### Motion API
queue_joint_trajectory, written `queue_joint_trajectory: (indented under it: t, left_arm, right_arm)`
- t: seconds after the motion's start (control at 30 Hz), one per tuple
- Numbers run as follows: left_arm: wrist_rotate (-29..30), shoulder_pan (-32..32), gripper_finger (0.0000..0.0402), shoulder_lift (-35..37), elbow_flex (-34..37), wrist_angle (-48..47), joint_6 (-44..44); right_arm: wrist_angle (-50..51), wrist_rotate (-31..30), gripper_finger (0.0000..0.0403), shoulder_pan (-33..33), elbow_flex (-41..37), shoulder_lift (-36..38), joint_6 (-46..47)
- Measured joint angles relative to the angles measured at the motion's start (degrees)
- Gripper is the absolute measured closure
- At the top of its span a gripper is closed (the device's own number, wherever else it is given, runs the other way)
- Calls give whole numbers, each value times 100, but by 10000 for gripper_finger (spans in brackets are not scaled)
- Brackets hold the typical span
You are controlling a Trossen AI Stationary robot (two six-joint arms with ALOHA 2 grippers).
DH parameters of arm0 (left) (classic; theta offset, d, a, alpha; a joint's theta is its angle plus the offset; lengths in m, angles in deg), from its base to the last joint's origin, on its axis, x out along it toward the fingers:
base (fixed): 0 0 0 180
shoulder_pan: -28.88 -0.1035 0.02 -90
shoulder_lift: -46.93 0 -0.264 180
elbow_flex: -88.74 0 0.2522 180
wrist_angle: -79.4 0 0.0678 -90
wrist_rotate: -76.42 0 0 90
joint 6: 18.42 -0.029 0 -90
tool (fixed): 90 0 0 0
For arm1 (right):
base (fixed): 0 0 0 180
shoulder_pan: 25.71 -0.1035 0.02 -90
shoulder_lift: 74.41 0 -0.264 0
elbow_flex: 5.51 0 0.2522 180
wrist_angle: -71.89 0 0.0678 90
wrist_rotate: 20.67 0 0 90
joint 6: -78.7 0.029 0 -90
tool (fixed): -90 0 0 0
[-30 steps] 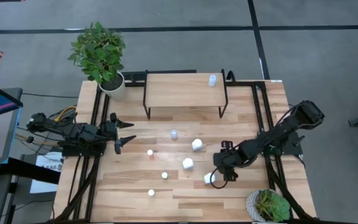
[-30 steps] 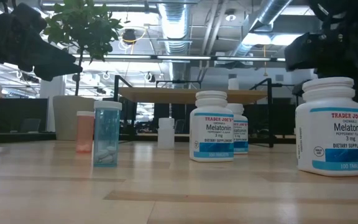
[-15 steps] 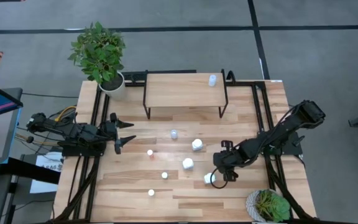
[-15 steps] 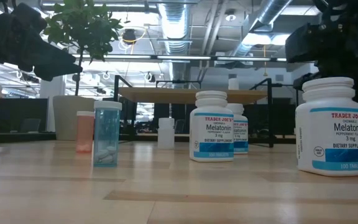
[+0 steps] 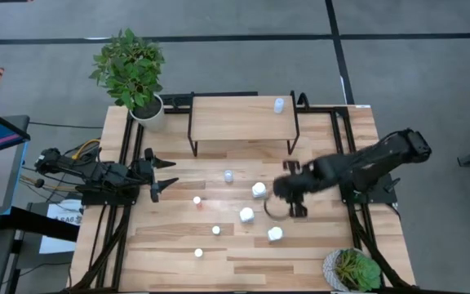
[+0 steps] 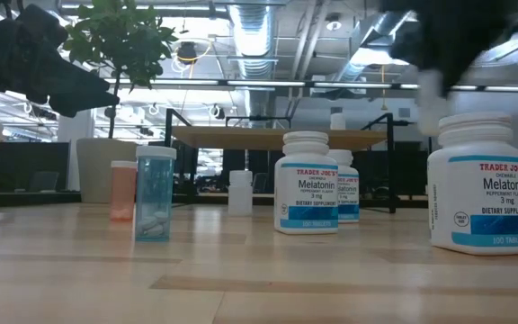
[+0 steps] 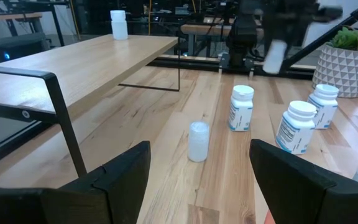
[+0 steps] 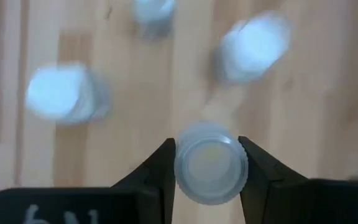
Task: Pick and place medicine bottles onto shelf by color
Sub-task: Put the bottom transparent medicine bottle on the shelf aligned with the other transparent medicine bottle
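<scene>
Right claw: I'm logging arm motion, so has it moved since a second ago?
Yes. In the high view the right claw has gone up-picture toward the shelf, gripping a small bottle.

I see a light wood shelf (image 5: 239, 118) on black legs, over a pale plank table (image 5: 219, 245). The Melatonin bottles (image 6: 306, 183) are white with blue-banded labels. One bottle (image 6: 155, 192) is translucent blue, another (image 6: 122, 190) orange-pink. The planter (image 7: 340, 70) carries a white-and-grey geometric pattern.
</scene>
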State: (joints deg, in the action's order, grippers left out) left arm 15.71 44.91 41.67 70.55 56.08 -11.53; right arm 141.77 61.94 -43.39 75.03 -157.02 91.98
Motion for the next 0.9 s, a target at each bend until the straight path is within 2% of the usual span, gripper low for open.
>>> queue_joint_trajectory:
  t: [0.23,0.33,0.47,0.67,0.9]
  left_arm:
    - [-1,0,137,0,1,0,0]
    - [1,1,137,0,1,0,0]
    - [0,1,137,0,1,0,0]
    - [-1,0,137,0,2,0,0]
    - [-1,0,137,2,0,-2,0]
  right_arm:
    - [94,-24,272,1268,741,515,-1172]
    - [100,-248,272,1874,984,581,-1079]
    - [94,-352,272,2582,1200,385,-1076]
    - [225,-342,270,3459,1523,-324,-1247]
    - [214,-300,269,4012,1719,-477,-1365]
